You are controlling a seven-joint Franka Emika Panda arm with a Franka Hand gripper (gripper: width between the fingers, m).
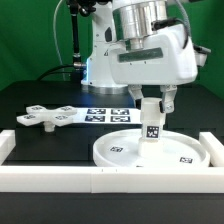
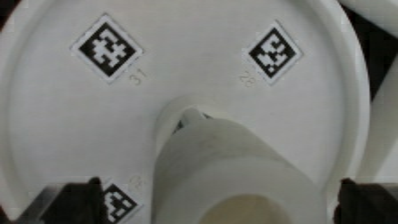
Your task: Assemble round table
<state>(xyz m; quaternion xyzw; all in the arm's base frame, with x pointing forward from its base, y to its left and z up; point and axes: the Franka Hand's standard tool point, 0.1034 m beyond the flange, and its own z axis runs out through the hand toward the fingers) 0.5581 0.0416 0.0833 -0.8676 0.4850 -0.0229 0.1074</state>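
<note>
My glossy white arm housing (image 1: 152,58) carries a silver metal collar (image 1: 140,20); my small light grey fingers (image 1: 136,98) hang beneath.

Black table top (image 1: 30,100), carrying 1 large rimmed round disc (image 1: 120,152) near the front. Flat cross-shaped piece (image 1: 48,117) lying well apart toward the exterior view's left, marker board (image 1: 107,114) between them, white border rails (image 1: 60,178) along the edge.

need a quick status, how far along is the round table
Early. Done: the post stands in the disc's centre. In hand: nothing, the gripper is open around the post. Left: adding the cross-shaped piece, which lies loose on the table.
</note>
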